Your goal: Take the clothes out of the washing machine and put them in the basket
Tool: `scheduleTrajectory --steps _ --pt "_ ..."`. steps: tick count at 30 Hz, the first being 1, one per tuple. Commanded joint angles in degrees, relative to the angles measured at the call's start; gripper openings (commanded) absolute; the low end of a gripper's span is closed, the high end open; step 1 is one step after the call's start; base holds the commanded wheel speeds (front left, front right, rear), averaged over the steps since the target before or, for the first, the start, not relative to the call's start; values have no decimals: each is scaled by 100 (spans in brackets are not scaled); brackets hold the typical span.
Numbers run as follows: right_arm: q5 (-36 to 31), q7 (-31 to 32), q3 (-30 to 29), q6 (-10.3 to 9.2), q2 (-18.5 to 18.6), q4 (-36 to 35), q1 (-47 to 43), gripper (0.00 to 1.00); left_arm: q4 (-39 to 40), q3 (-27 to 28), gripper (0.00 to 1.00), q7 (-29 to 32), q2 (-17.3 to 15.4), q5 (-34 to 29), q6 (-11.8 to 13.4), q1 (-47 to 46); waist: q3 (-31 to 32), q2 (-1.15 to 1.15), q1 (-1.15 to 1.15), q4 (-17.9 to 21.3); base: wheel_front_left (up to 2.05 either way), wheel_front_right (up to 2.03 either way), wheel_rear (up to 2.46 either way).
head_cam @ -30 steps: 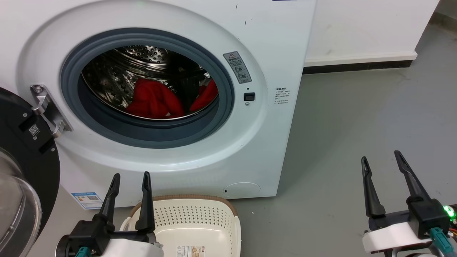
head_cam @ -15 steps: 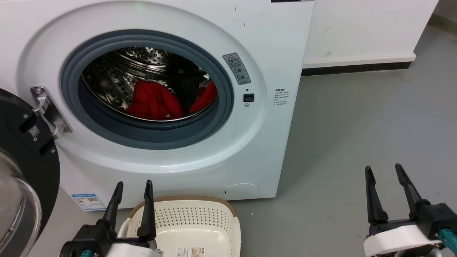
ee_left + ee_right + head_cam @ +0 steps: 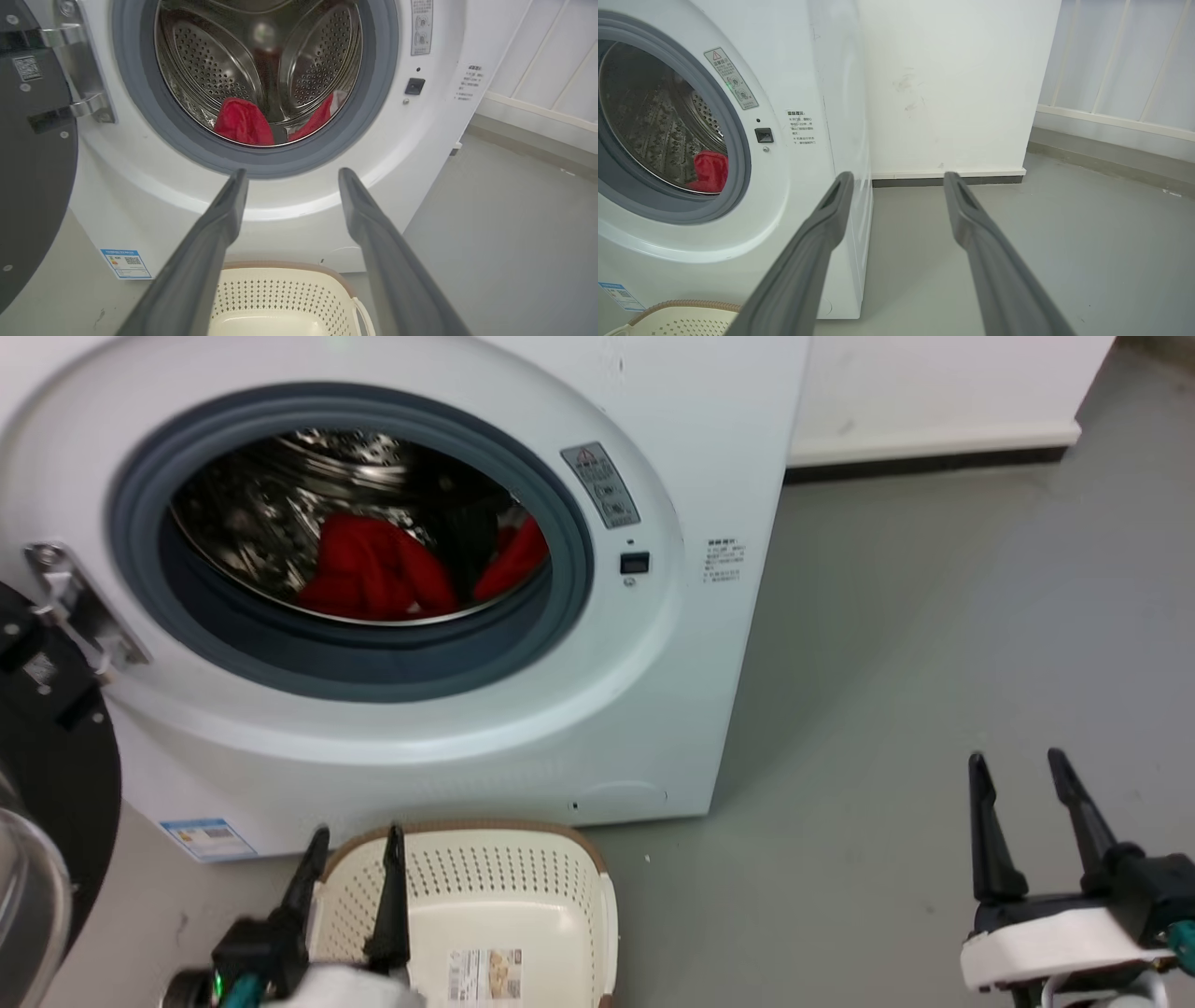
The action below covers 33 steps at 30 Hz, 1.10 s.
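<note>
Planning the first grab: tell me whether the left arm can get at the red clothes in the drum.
Probably yes: the door is swung aside, nothing blocks the porthole, and the open left gripper points toward the red clothes.

Prob a laundry corner in some bare utility rm, kinda looking like a test space tbh. Big white front-load washing machine (image 3: pixel 523 728) is sitting straight on a plain grey floor (image 3: pixel 887 663), w/ a cream laundry basket (image 3: pixel 467 828) sitting right in front of it. White wall (image 3: pixel 952 84) beside it is showing scuffs, a dark skirting strip (image 3: pixel 971 181) is running along the bottom, and pale slatted panelling (image 3: pixel 1125 60) is going off to the side. Blue label sticker (image 3: pixel 125 263) is sitting low on the washer's front.
</note>
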<state>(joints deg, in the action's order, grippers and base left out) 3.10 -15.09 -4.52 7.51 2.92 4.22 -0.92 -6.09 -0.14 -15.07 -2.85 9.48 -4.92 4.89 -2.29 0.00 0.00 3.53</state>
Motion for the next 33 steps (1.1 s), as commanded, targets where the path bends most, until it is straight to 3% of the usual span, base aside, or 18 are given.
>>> scheduleTrajectory --steps 1,7,13,18,25,33 --pt "50 -12 -42 -4 -6 -51 191 100 -102 16 100 -16 -15 -168 -64 -382 -405 0 0 127 0 0 0" --pt "137 -12 -153 -4 -9 -248 572 100 -436 202 100 -16 -299 -262 -196 -1465 -1589 0 0 316 0 0 0" --pt "230 -12 -202 -4 -12 -366 877 100 -1047 158 100 -16 -1001 -133 -250 -2977 -2639 0 0 474 0 0 0" --pt "267 -12 -189 -4 -12 -471 1036 100 -1922 -294 100 141 -1779 114 -256 -4596 -3257 0 0 575 0 0 0" --pt "399 -12 -113 -4 -11 -595 1268 100 -2878 -1101 100 1000 -2573 681 -251 -6819 -3943 0 0 782 0 0 0" --pt "661 -12 160 -4 -13 -669 1314 100 -3850 -2066 100 1977 -3267 347 -251 -8672 -4449 0 0 1017 0 0 0"
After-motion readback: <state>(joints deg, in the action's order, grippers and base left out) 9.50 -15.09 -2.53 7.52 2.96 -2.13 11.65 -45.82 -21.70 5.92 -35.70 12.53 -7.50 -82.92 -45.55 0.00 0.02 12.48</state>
